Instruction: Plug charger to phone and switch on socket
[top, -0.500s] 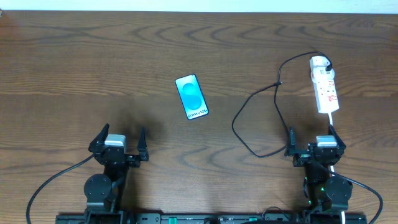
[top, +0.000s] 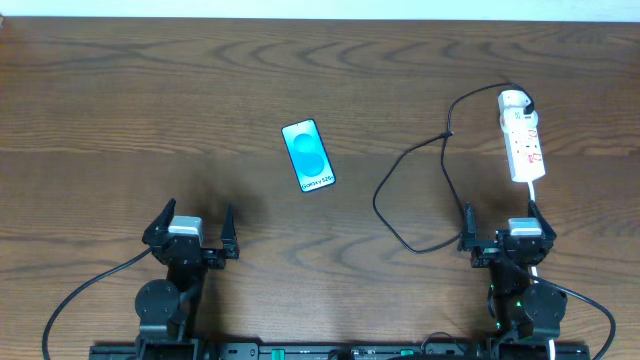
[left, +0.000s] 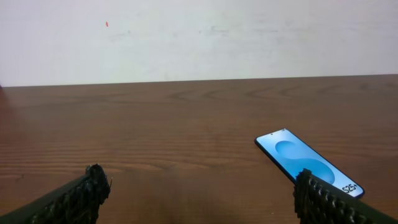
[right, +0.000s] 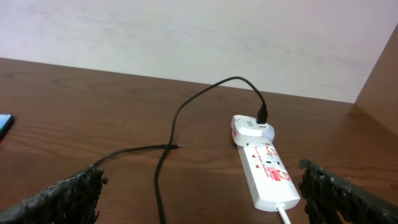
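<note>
The phone lies flat in the middle of the table with its blue screen lit, and it also shows ahead right of my left gripper. The white socket lies at the right. The charger's black plug sits in its far end. The charger cable loops over the table, and its connector tip lies loose on the wood, apart from the phone. My left gripper and right gripper stand open and empty near the front edge. The socket is ahead right of the right gripper.
The dark wooden table runs back to a pale wall. The socket's white cord runs toward the right arm's base. Thick black robot cables trail at the front edge.
</note>
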